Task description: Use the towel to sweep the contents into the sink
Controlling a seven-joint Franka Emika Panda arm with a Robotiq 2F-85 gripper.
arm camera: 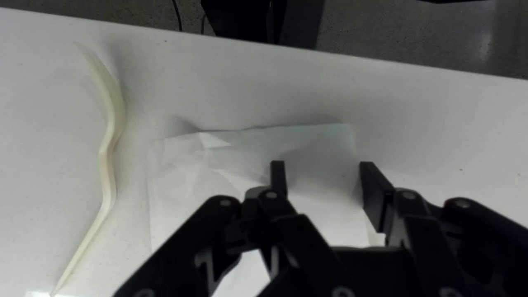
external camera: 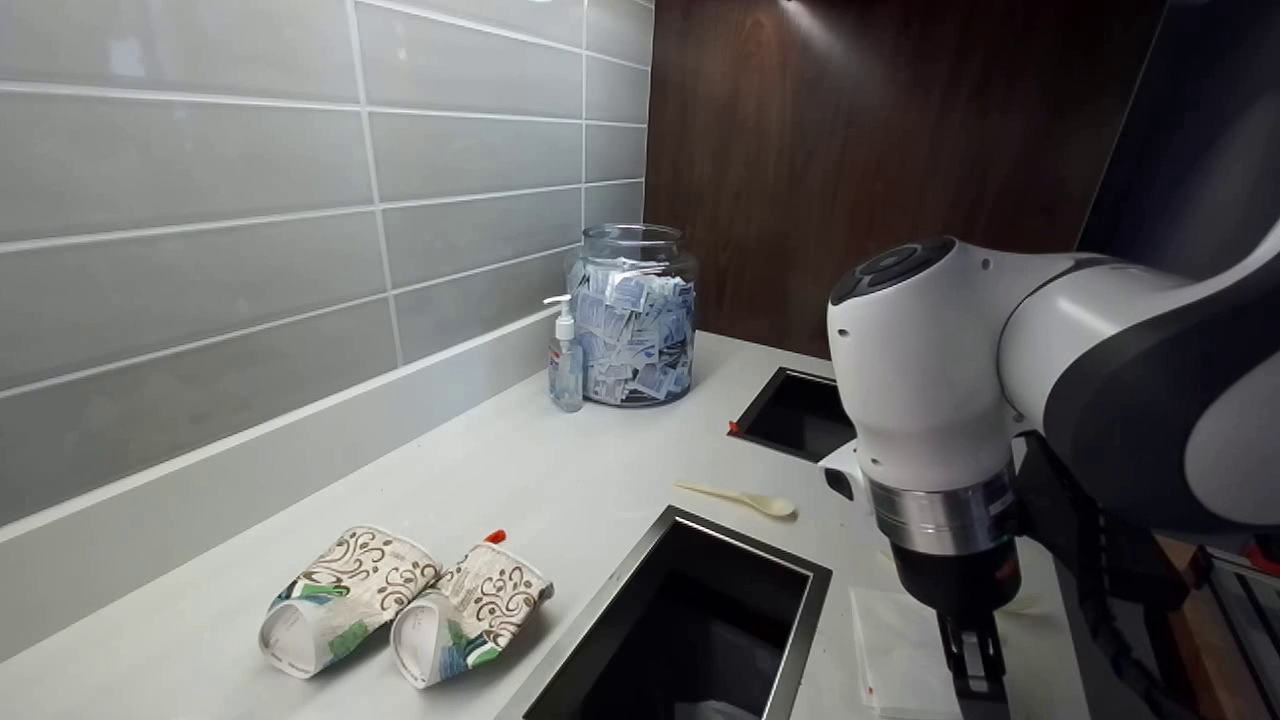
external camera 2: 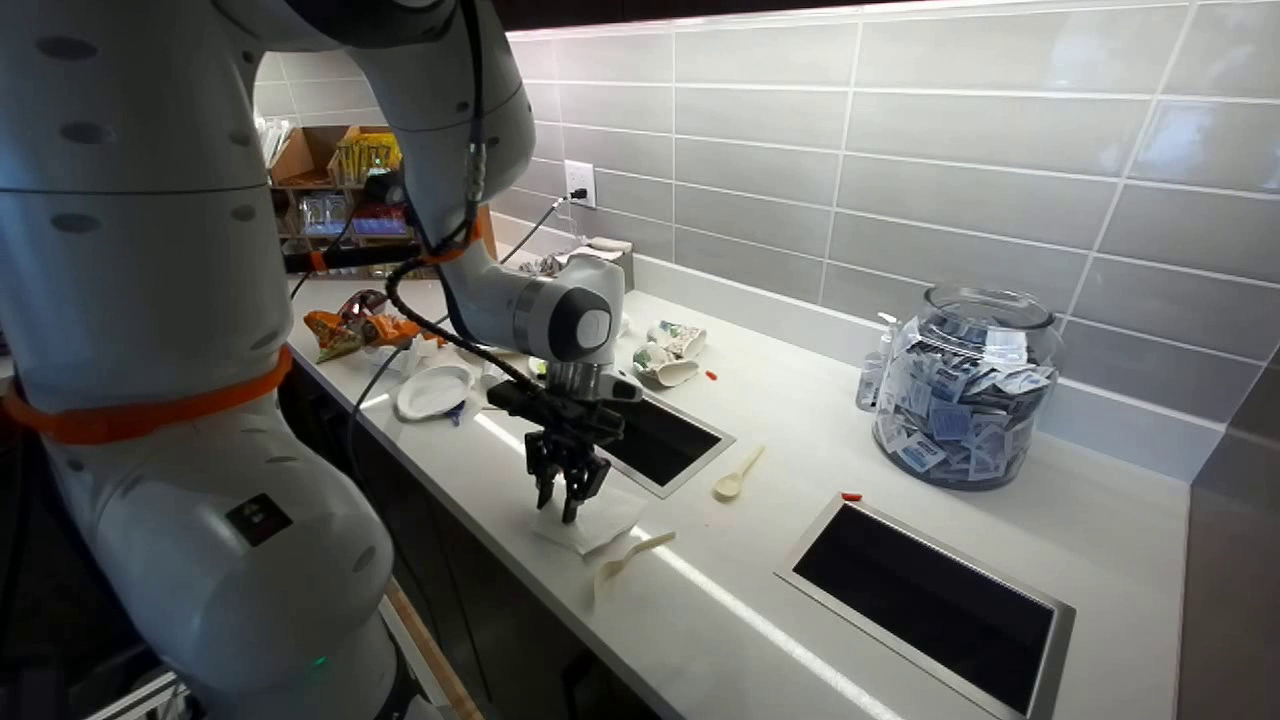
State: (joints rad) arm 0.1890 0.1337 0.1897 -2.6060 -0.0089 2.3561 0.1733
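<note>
The towel (external camera 2: 607, 522) is a thin whitish, creased cloth lying flat on the pale counter near its front edge. It shows in both exterior views (external camera: 885, 650) and the wrist view (arm camera: 255, 152). My gripper (external camera 2: 556, 510) points down over the towel with its fingers apart (arm camera: 321, 165) and nothing between them. I cannot tell whether the fingertips touch the cloth. A dark sink opening with a steel rim (external camera: 806, 640) lies beside the towel, also in an exterior view (external camera 2: 700, 467). One pale spoon (external camera 2: 630, 560) lies beside the towel (arm camera: 108, 165); another (external camera 2: 735, 480) lies between the two openings (external camera: 745, 497).
A second dark opening (external camera 2: 1060, 655) is farther along the counter. Two crumpled patterned cups (external camera: 350, 600) lie by the wall side. Small red pieces (external camera: 496, 537) lie about. A glass jar of packets (external camera 2: 970, 400) and a pump bottle (external camera: 566, 370) stand by the wall. A white plate (external camera 2: 434, 392) lies behind.
</note>
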